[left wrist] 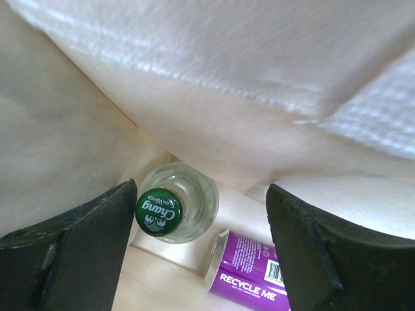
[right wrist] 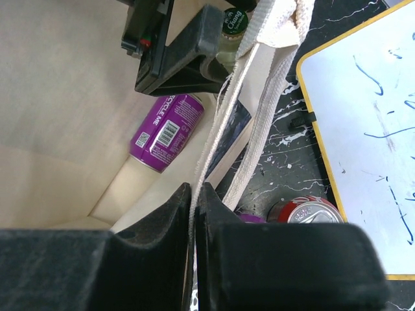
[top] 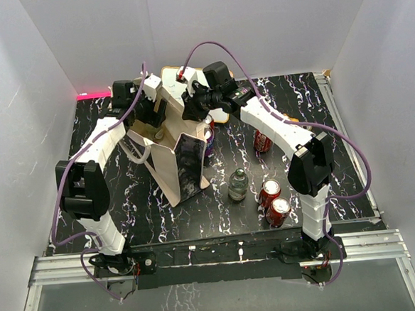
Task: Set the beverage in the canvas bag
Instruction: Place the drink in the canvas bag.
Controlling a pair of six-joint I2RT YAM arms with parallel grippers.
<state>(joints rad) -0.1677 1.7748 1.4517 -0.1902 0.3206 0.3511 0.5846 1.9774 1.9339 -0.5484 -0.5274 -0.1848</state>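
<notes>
The canvas bag (top: 171,165) stands open at the middle left of the table. My left gripper (top: 151,115) reaches down into it. In the left wrist view this gripper (left wrist: 201,194) is open, its fingers wide apart and holding nothing. Below them a clear glass bottle with a green cap (left wrist: 172,207) stands upright on the bag's floor, close to the left finger (left wrist: 97,240). A purple can (left wrist: 249,272) lies on its side beside the bottle. My right gripper (right wrist: 194,191) is shut on the bag's rim (right wrist: 217,139), next to a looped handle (right wrist: 272,84).
On the table right of the bag stand another green-capped bottle (top: 238,185) and three red cans (top: 270,192) (top: 279,211) (top: 263,141). A purple can (top: 210,137) sits right behind the bag. A white framed board (right wrist: 363,129) lies at the back.
</notes>
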